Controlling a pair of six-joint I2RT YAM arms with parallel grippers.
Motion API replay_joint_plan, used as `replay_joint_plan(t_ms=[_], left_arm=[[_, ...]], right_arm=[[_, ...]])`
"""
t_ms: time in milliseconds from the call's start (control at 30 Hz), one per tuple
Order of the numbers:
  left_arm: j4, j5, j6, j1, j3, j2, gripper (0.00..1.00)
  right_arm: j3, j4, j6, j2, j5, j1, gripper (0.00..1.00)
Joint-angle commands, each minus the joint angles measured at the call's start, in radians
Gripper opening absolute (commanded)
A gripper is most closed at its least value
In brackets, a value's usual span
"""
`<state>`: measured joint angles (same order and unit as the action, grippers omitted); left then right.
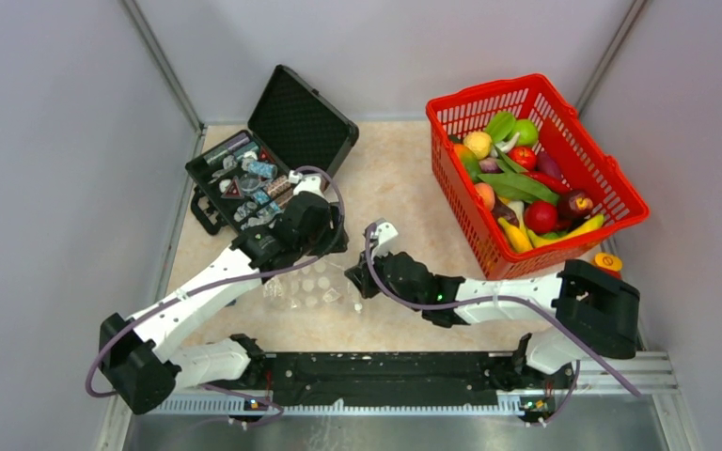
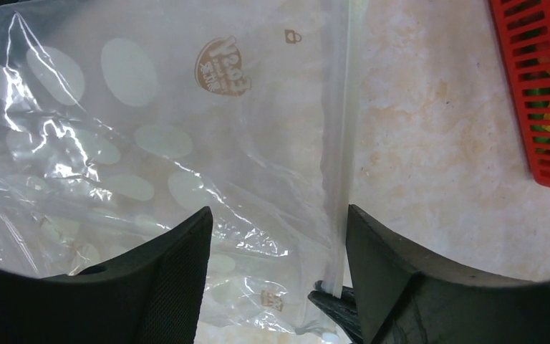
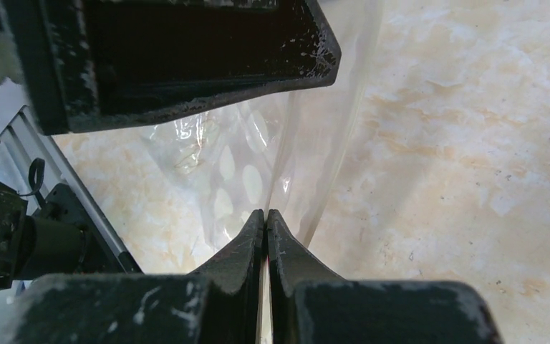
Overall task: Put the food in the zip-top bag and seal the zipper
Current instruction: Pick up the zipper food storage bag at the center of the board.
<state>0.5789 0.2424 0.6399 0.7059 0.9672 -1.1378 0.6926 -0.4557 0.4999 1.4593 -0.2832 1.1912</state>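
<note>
well, two things flank the work area on the table (image 1: 404, 178): one open black case (image 1: 303, 117) at the far left, its tray full of small mixed items (image 1: 249, 183), and one red mesh basket (image 1: 485, 90) at the far right. the food (image 1: 517, 183) is heaped in that basket, green, red, yellow and purple pieces too crowded to count surely. one small orange piece (image 1: 607, 261) sits on the table just outside the basket's near corner, beside the right arm; what it is i cannot tell. from above, the two arms cover part of the bag.

one zip-top bag (image 1: 312, 287) lies near the table's front, between the two wrists and well apart from the basket. its zipper (image 2: 345, 107) runs along the side facing the basket. the left gripper (image 2: 279, 215) hangs over the bag with its jaws spread, one finger above the clear film and the other just beside the zipper, gripping nothing. the right gripper (image 3: 266, 217) is clenched tight on the bag's zipper edge, at one end of the strip, and the film rises from its tips toward the left gripper just ahead.
</note>
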Motion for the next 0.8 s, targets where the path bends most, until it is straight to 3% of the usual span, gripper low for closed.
replay_joint_plan(t_ms=[0, 167, 533, 700, 767], left_arm=[[0.033, 0.048, -0.024, 0.014, 0.048, -0.016, 0.67], [0.043, 0.071, -0.039, 0.032, 0.05, -0.009, 0.6], [0.033, 0.102, -0.026, 0.076, 0.051, -0.072, 0.59], [0.02, 0.107, -0.026, 0.08, 0.036, -0.08, 0.45], [0.019, 0.113, -0.029, 0.08, 0.033, -0.079, 0.32]], right_arm=[[0.021, -0.003, -0.022, -0.04, -0.071, 0.023, 0.0], [0.033, 0.016, -0.01, -0.04, -0.087, 0.023, 0.0], [0.018, -0.072, -0.014, -0.066, -0.067, 0.046, 0.0], [0.021, -0.096, -0.006, -0.056, -0.033, 0.046, 0.0], [0.015, -0.1, -0.003, -0.057, -0.021, 0.045, 0.0]])
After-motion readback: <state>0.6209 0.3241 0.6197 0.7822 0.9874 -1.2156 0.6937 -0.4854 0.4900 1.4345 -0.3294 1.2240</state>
